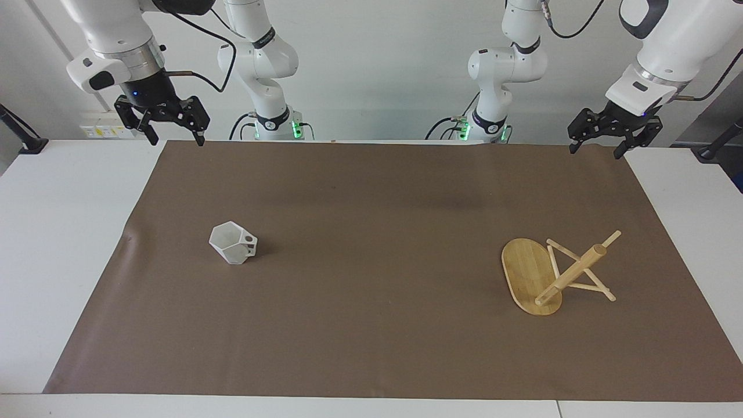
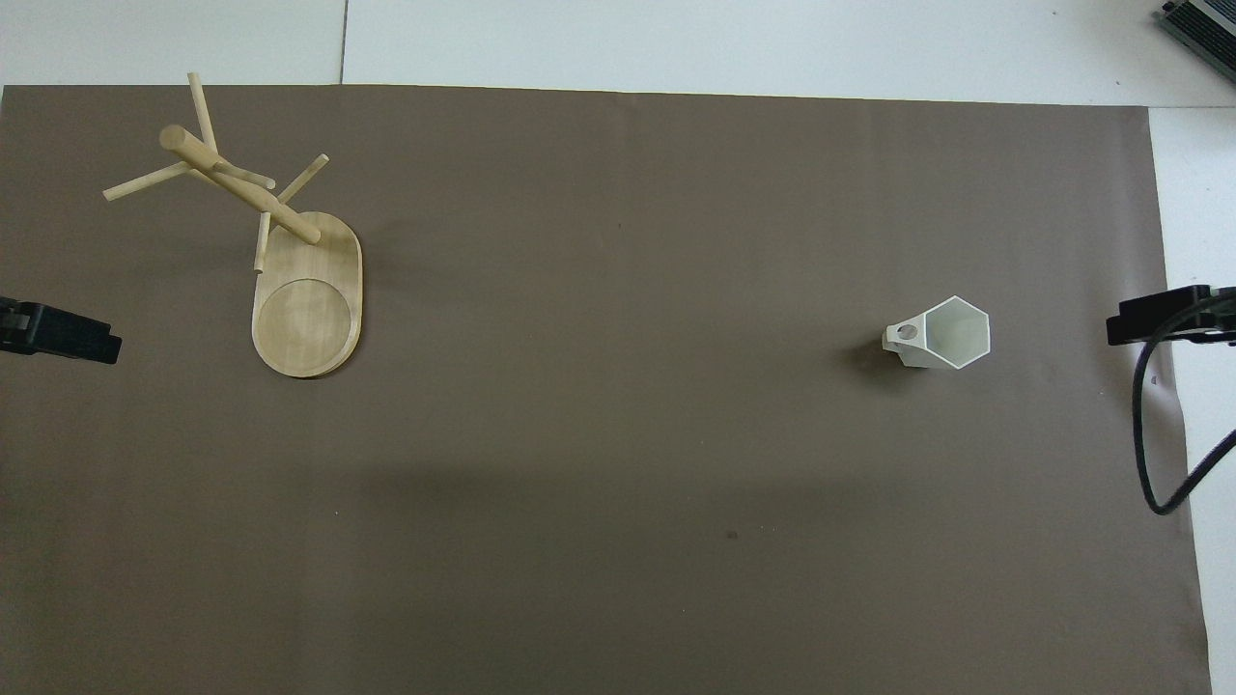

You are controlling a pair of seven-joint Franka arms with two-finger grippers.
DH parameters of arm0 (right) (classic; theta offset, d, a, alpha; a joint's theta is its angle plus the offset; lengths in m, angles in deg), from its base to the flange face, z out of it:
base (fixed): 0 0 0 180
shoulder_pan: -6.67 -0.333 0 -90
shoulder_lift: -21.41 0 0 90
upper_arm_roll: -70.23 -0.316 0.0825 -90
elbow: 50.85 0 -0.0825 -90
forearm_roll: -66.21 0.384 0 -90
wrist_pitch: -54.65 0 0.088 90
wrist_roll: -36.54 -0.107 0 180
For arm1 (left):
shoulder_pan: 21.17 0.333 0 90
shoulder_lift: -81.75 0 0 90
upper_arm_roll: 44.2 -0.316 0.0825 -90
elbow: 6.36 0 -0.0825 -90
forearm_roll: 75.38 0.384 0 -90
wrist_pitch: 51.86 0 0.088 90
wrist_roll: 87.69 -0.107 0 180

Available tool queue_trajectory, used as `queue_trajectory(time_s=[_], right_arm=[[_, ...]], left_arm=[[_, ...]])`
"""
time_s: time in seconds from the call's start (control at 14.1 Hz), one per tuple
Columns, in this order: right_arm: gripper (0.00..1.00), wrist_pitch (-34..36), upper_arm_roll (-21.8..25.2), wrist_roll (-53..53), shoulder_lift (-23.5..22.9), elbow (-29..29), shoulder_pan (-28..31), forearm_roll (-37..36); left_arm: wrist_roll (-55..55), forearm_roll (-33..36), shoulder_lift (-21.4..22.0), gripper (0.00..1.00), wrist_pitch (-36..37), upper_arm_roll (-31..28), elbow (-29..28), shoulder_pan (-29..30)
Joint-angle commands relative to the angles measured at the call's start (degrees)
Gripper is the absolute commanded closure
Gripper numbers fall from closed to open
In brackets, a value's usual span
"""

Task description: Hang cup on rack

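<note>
The white faceted cup [image 1: 233,244] [image 2: 942,334] stands upright on the brown mat toward the right arm's end, its blocky handle pointing toward the middle of the table. The bamboo rack [image 1: 554,273] [image 2: 290,251] stands on its oval base toward the left arm's end, and nothing hangs on its pegs. My right gripper [image 1: 177,141] [image 2: 1159,317] hangs open and empty over the mat's short side at the right arm's end, well away from the cup. My left gripper [image 1: 595,152] [image 2: 60,333] hangs open and empty over the mat's short side at the left arm's end, apart from the rack.
The brown mat [image 1: 371,325] covers most of the white table [image 1: 52,244]. A black cable [image 2: 1154,454] loops down from the right arm over the mat's edge. A grey device [image 2: 1202,24] sits at the table's corner farthest from the robots.
</note>
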Motion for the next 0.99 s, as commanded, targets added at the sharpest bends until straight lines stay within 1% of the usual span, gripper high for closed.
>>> queue_trajectory(time_s=[0.0, 0.43, 0.5, 0.57, 0.64, 0.71, 0.92], right_arm=[[0.00, 1.03, -0.34, -0.68, 0.77, -0.39, 0.36, 0.27], [0.00, 0.68, -0.34, -0.51, 0.94, -0.57, -0.16, 0.45], [0.00, 0.59, -0.34, -0.42, 0.94, -0.74, -0.08, 0.80], [0.00, 0.33, -0.34, -0.33, 1.29, -1.35, 0.27, 3.06], [0.00, -0.72, 0.01, -0.33, 2.08, -3.10, 0.71, 5.00], [0.00, -3.16, 0.54, -0.25, 2.78, -5.03, 0.71, 5.54], [0.00, -10.11, 0.63, 0.72, 4.54, -10.92, 0.71, 5.55]], left_arm=[[-0.24, 0.31, 2.09, 0.00, 0.24, 0.68, -2.45, 0.85], [-0.15, 0.31, 2.35, 0.00, 0.50, 0.85, -2.45, 0.76], [-0.15, 0.31, 2.35, 0.00, 0.42, 0.85, -2.45, 0.76], [-0.15, 0.31, 2.35, 0.00, 0.42, 0.68, -2.54, 0.76], [-0.15, 0.31, 2.35, 0.00, 0.42, 0.85, -2.54, 0.76], [-0.15, 0.31, 2.35, 0.00, 0.42, 0.68, -2.45, 0.76], [-0.15, 0.31, 2.35, 0.00, 0.33, 0.68, -2.54, 0.76]])
